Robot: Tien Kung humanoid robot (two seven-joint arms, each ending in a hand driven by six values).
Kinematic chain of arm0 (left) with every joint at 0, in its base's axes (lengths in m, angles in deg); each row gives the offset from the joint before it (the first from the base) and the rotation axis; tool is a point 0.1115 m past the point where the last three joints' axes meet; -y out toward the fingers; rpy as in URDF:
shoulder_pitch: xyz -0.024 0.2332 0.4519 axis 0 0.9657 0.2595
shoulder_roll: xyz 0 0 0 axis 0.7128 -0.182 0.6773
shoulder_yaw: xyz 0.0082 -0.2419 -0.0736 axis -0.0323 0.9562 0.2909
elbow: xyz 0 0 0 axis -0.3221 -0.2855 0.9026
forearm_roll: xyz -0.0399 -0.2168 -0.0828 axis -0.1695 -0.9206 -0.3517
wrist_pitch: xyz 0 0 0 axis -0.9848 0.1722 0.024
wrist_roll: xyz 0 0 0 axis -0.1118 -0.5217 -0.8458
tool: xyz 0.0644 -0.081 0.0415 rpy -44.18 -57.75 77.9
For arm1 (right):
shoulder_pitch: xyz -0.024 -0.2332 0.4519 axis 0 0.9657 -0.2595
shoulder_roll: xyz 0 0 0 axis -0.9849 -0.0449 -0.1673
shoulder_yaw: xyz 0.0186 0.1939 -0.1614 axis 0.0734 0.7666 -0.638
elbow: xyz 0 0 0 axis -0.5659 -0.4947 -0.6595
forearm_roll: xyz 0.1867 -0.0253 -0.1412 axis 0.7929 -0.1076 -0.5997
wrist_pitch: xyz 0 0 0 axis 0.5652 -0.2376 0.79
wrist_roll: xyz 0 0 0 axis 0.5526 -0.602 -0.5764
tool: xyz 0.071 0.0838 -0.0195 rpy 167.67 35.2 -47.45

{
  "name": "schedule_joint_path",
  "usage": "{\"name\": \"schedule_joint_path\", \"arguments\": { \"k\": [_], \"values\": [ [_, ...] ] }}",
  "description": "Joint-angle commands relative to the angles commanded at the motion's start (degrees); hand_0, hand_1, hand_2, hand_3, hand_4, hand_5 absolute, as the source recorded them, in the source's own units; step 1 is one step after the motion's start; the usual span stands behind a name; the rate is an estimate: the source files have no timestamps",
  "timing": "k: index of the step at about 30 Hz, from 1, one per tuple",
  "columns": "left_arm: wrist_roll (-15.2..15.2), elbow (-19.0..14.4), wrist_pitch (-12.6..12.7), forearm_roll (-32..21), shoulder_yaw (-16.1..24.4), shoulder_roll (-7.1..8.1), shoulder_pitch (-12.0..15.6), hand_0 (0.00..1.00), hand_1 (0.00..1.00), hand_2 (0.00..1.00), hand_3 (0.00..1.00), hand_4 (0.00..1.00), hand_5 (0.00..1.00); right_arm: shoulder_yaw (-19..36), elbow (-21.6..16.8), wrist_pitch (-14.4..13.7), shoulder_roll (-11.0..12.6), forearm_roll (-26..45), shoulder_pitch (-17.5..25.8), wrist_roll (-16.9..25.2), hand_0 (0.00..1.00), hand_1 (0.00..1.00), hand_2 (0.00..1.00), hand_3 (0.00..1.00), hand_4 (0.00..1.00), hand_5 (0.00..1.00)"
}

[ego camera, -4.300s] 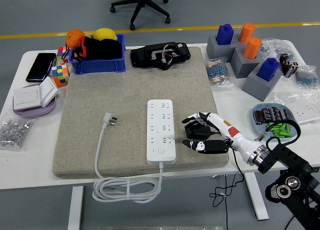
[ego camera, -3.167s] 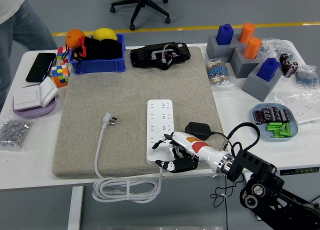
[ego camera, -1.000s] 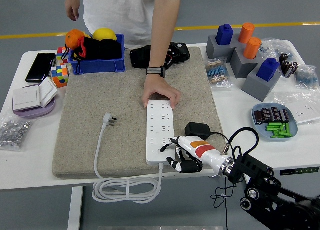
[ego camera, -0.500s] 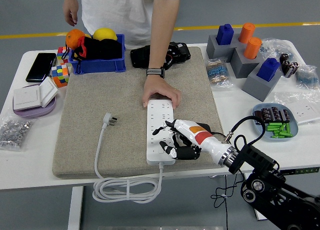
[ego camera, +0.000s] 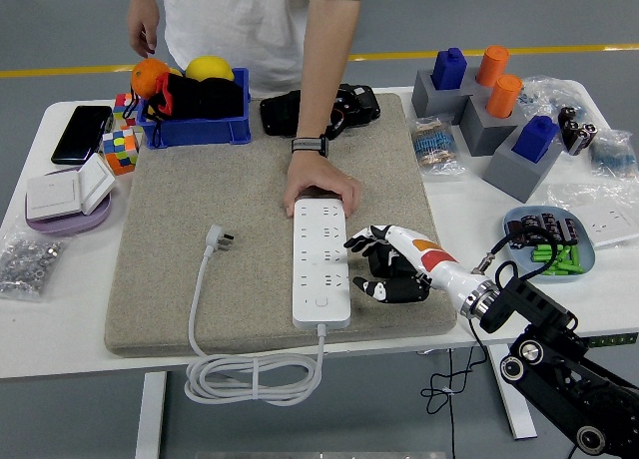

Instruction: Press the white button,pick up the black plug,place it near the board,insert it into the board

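Observation:
The white power strip (ego camera: 321, 249) lies on the grey mat (ego camera: 250, 180), its white button (ego camera: 320, 301) at the near end. The black plug (ego camera: 385, 265) lies on the mat just right of the strip, mostly hidden under my right hand (ego camera: 377, 266). My right hand is open, with the fingers spread over the plug and the fingertips beside the strip's right edge. I cannot tell whether it touches the plug. A person's hand (ego camera: 319, 190) rests on the strip's far end. My left hand is out of view.
The strip's white plug (ego camera: 218, 241) lies on the mat to the left, its cable coiled (ego camera: 255, 374) below the table edge. A blue bin (ego camera: 195, 105), a black device (ego camera: 339, 108), grey blocks (ego camera: 489, 110) and a tray of batteries (ego camera: 549, 241) stand around.
My right hand has moved right, off the power strip's near end and over the black plug. The person's hand stays on the strip's far end.

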Motion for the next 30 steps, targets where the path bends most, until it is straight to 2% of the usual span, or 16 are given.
{"name": "schedule_joint_path", "arguments": {
  "k": [11,21,30],
  "values": [
    [-0.08,0.00,-0.02,-0.02,-0.13,0.14,-0.07,0.473,0.499,0.500,0.585,0.565,0.268,0.65,0.20,-0.60,0.19,-0.01,0.10,0.76,0.881,0.906,0.840,0.834,0.953,0.268],
    [-0.14,0.00,-0.06,0.22,-0.09,0.24,0.21,0.474,0.495,0.500,0.585,0.564,0.268,2.86,-3.96,-0.31,0.88,0.03,-0.20,0.85,0.863,0.880,0.812,0.811,0.948,0.269],
    [-0.10,0.00,-0.07,0.20,-0.27,0.34,0.05,0.473,0.498,0.500,0.585,0.565,0.268,3.85,-1.21,-0.69,0.76,-0.67,-1.03,1.14,0.850,0.852,0.786,0.790,0.937,0.265]
  ]
}}
